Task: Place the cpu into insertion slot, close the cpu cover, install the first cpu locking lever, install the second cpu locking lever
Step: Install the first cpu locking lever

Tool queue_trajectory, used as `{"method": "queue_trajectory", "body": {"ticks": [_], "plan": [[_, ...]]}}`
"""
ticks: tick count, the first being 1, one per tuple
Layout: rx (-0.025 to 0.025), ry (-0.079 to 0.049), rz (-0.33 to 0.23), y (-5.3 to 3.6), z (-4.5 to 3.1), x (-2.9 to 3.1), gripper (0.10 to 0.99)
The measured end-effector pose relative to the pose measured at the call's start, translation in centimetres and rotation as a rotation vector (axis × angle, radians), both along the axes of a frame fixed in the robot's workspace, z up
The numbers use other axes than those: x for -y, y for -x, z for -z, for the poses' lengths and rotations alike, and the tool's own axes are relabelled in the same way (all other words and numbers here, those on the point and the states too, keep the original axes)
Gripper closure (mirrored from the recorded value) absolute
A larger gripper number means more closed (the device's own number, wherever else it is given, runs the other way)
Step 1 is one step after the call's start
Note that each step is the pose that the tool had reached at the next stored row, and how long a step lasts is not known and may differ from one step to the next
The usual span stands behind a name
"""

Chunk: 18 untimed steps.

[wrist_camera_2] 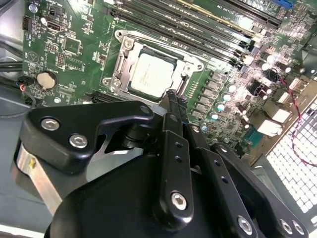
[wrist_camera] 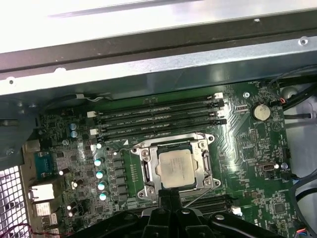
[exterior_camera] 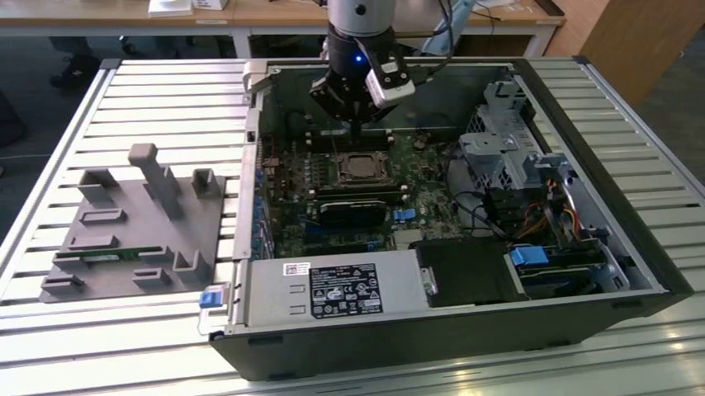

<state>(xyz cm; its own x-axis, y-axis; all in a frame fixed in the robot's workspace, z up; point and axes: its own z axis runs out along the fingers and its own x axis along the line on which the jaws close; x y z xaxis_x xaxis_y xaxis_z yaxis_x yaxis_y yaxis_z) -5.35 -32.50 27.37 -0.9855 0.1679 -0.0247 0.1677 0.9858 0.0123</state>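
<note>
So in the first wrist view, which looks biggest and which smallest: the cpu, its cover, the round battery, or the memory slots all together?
1. memory slots, the widest patch
2. cover, which frames the chip
3. cpu
4. battery, the smallest

All four sit on the same board, so nearness to the camera barely skews this.

1. A silvery slatted surface (exterior_camera: 165,107) spans the scene.
2. A wooden desk (exterior_camera: 276,15) with white legs stands beyond its far edge.
3. A wooden cabinet (exterior_camera: 628,33) stands at the exterior view's far right.
</note>
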Motion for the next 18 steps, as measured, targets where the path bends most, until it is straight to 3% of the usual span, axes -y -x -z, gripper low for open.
{"method": "queue_trajectory", "body": {"ticks": [18], "plan": [[0.0155, 0.0, -0.027, 1.29, 0.0, 0.01, 0.969]]}}
